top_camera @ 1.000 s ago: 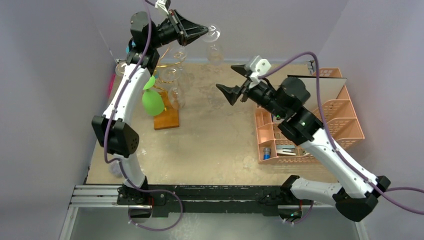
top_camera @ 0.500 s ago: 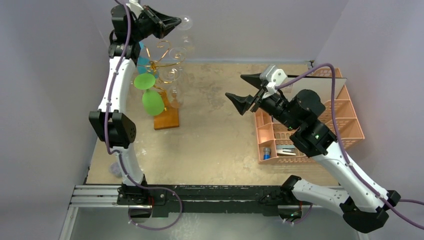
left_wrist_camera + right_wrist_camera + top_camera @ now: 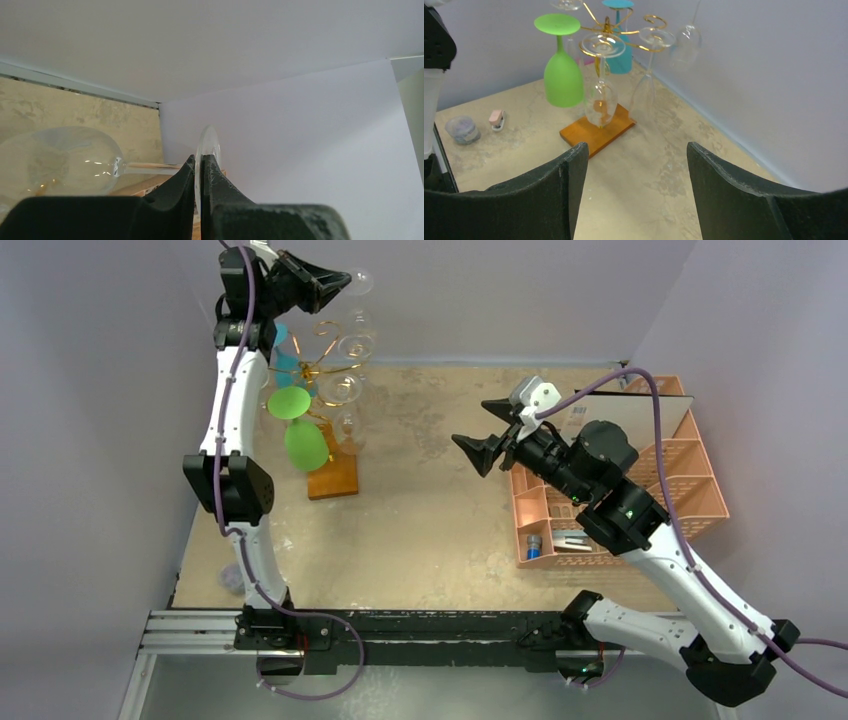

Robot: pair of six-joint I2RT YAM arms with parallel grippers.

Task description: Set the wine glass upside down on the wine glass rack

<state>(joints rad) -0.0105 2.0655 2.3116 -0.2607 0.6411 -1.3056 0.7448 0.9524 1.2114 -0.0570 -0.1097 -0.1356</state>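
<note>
My left gripper (image 3: 343, 281) is high at the back left, shut on the round foot of a clear wine glass (image 3: 362, 282). The glass hangs bowl-down just right of the rack's top. In the left wrist view the foot (image 3: 208, 142) is pinched between my left gripper's (image 3: 201, 159) jaws, and the bowl (image 3: 65, 160) lies to the left. The wine glass rack (image 3: 322, 344) is gold wire on an orange-brown base (image 3: 335, 478). It carries a green glass (image 3: 302, 440), a teal glass (image 3: 284, 352) and clear glasses (image 3: 347, 425). My right gripper (image 3: 470, 423) is open and empty at mid table, facing the rack (image 3: 624, 31).
A pink lattice organiser (image 3: 690, 490) with a flat grey board (image 3: 640, 420) stands at the right. A small grey round object (image 3: 461, 129) and a small pink item (image 3: 496, 117) lie on the table left of the rack. The back wall is close behind the rack.
My left gripper carried the glass leftward and slightly down, from right of the rack to just beside its top. My right arm drew back a little to the right, still open.
</note>
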